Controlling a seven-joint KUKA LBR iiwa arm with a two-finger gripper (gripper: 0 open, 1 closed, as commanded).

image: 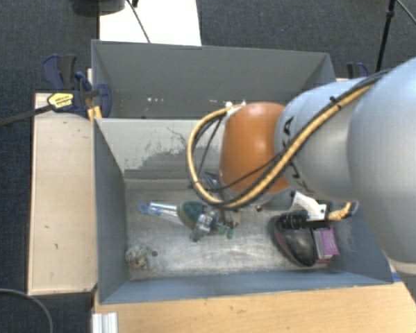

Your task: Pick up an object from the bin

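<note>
Approach step, by the look of it, with nothing yet lifted clear of the grey bin [110,186]. Jaws low over the middle of the bin floor, tucked beneath the orange wrist cover [253,144] and its looped cables [194,151]. Parted or clenched? Cannot tell amid the clutter there. Right beneath, a dark teal lump [192,211] lying on the floor, with a clear bluish tube [157,210] sticking out to its left. Likeliest target judged to be that teal lump, though no grip on it to be seen. Further right and well apart, a black rounded thing [294,241] with a purple block [326,241] against it. Near the front left corner, a small mottled clump [139,255]. Needed next: settling squarely round one item only — the lump, not the tube — then closing firmly and rising straight up, without dragging the neighbour along.
</note>
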